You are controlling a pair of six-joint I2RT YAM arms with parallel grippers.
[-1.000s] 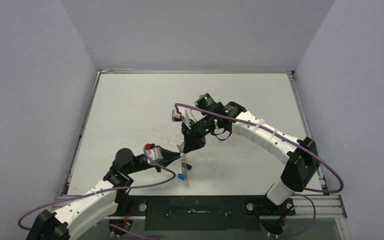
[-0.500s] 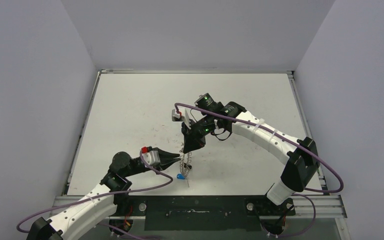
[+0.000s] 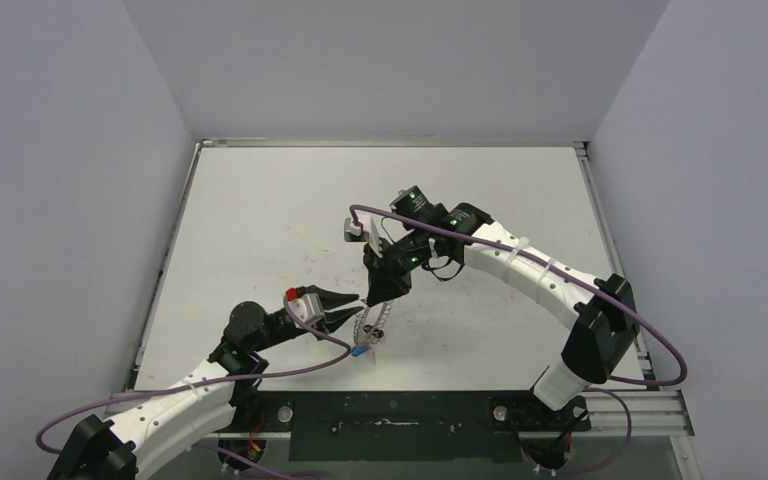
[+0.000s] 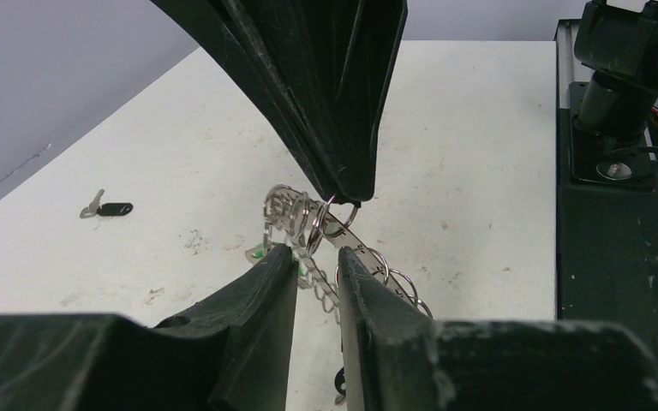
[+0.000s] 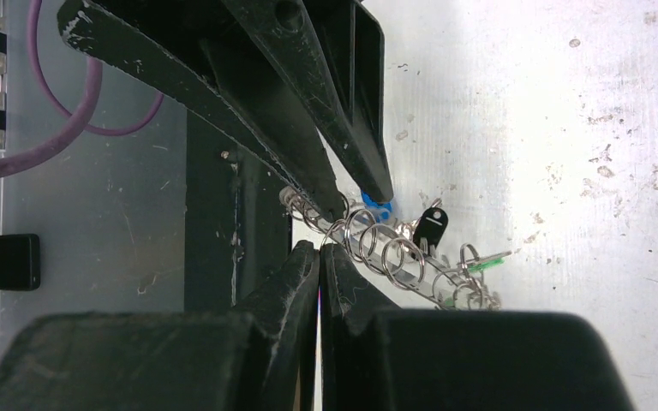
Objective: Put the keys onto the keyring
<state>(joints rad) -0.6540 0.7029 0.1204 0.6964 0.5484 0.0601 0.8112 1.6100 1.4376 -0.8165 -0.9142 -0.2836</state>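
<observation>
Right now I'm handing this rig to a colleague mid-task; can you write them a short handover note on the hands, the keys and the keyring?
Right hand: shut on the keyring, gripping it by its top end.
Left hand: slightly open, fingers either side of the dangling keyring.
Keys: the hanging black key appears to be on the keyring; the loose black key lies apart on the table.
Done: several keys on, apparently.
Left: fetch the loose black key and thread it on.
</observation>
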